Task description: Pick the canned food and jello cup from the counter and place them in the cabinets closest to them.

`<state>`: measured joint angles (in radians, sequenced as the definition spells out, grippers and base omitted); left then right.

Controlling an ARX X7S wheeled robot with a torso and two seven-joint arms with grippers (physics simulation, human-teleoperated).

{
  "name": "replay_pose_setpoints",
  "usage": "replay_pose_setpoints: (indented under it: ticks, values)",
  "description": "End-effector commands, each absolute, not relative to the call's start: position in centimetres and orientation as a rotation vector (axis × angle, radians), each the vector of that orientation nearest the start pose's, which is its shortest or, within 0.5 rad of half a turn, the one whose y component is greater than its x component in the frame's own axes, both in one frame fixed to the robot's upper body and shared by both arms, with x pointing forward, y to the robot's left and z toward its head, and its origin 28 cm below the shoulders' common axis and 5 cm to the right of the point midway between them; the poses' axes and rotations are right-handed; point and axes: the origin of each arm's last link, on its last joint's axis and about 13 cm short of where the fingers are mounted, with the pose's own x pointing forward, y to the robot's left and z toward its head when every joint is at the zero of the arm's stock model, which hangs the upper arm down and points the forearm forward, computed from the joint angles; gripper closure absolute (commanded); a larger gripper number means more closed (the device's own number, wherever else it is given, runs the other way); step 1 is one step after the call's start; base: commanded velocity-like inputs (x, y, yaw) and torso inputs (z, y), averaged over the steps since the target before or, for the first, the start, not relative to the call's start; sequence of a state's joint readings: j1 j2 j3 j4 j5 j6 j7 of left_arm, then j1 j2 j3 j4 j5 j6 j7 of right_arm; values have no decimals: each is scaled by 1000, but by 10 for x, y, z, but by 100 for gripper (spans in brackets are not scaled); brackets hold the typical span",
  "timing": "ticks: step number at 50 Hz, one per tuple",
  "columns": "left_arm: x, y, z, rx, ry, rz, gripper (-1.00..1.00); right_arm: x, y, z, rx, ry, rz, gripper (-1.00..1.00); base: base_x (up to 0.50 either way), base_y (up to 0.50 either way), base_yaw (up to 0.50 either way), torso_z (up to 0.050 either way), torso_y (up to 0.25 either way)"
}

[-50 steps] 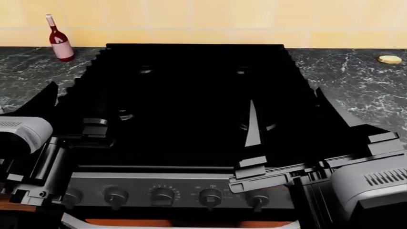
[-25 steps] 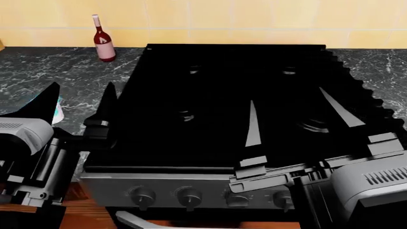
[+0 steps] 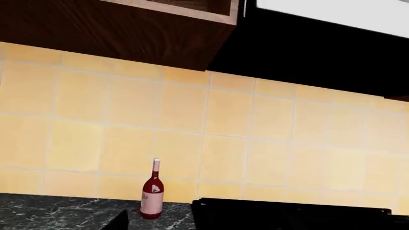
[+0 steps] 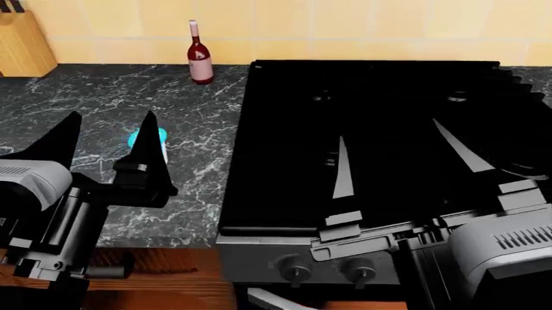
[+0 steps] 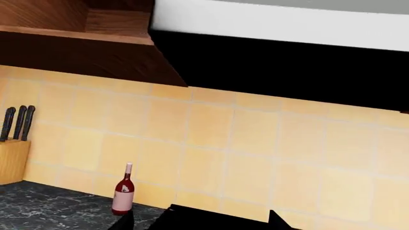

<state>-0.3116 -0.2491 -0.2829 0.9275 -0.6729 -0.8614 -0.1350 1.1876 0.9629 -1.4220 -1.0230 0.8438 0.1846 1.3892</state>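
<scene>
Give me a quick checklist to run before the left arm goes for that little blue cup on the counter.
1. Target in view: ok. The tiny cyan-blue and white jello cup sits on the black-grey marble counter, partly hidden by a finger of the left gripper.
2. Left gripper open and empty: ok.
3. Right gripper empty: ok, open above the black stove top.
4. Obstacles near cup: ok; the red wine bottle and wooden knife block stand apart at the wall.
5. Canned food located: not ok, no view shows it.
6. Cabinet open: cannot tell.
</scene>
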Motion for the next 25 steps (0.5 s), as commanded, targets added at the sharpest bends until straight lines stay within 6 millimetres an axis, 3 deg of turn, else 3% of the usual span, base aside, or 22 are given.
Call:
replay_pose_setpoints:
  ticks: [1, 25]
  values:
    - [191, 243, 208, -143, -388, -149, -100, 145, -77, 217, -121, -462, 144, -100, 102, 502, 0, 0, 0]
    - [191, 243, 208, -144, -388, -151, -100, 145, -76, 216, -122, -463, 153, -100, 165, 502, 0, 0, 0]
